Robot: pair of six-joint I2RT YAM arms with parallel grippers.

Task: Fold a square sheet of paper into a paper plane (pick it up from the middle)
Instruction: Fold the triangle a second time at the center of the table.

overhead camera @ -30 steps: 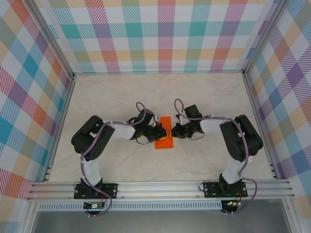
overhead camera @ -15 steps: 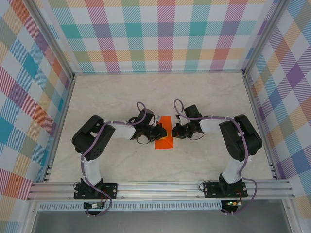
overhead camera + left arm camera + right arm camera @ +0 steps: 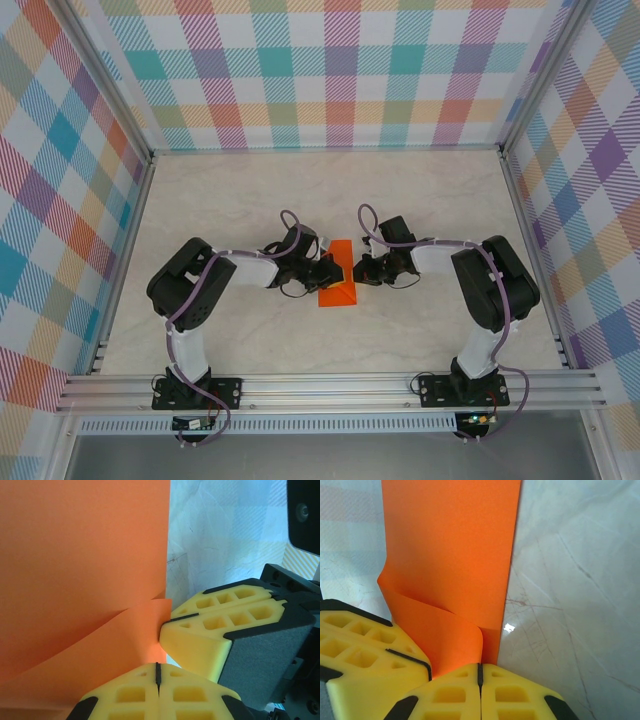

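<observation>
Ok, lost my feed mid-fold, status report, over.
Left gripper shut, right gripper shut, tip to tip. Orange paper lying flat, one flap curled up at their tips. Nothing blocking.

We see a lab test cell: pastel plaid fabric walls (image 3: pixel 340 70), silver aluminium frame rails (image 3: pixel 330 385), pale marble-patterned tabletop (image 3: pixel 250 200).

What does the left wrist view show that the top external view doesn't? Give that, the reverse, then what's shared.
Left wrist view: the paper's lifted, curling flap, the right gripper apparently pinching its corner, the left gripper shut beside it. Top external view: most of the paper's outline, the left arm and right arm from base to wrist, the plaid walls. Shared: orange paper on the pale table.
</observation>
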